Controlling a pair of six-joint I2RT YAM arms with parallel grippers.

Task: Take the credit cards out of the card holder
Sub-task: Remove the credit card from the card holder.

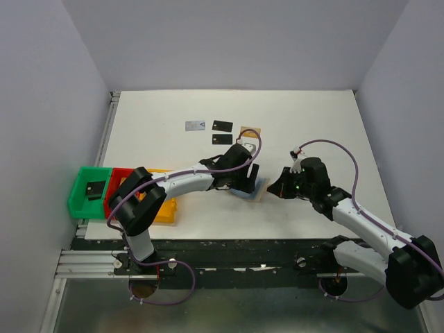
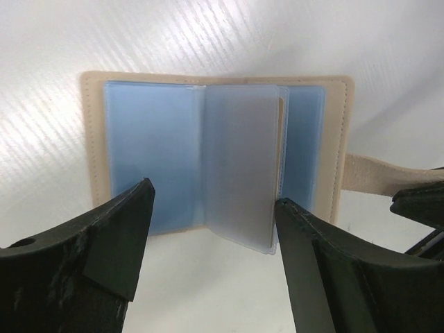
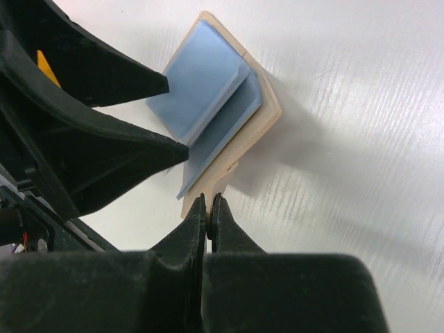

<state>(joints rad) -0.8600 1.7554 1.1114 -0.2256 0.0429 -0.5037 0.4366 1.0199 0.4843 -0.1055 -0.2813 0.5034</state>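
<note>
The card holder (image 2: 156, 156) is held open above the white table, with light-blue panels and a tan border; a translucent sleeve (image 2: 239, 163) stands up at its middle fold. My left gripper (image 2: 215, 198) is open and empty, with one finger on each side just in front of the holder. My right gripper (image 3: 209, 202) is shut on the holder's tan strap (image 3: 232, 163). In the top view the holder (image 1: 257, 189) is between the two grippers. A silvery card (image 1: 195, 125), two black cards (image 1: 223, 125), (image 1: 222, 139) and an orange-gold card (image 1: 250, 131) lie on the table beyond it.
A green bin (image 1: 78, 198) holding a dark object, a red bin (image 1: 116, 186) and a yellow bin (image 1: 166, 211) stand in a row at the left near edge. The left arm (image 1: 187, 182) stretches across from them to the holder.
</note>
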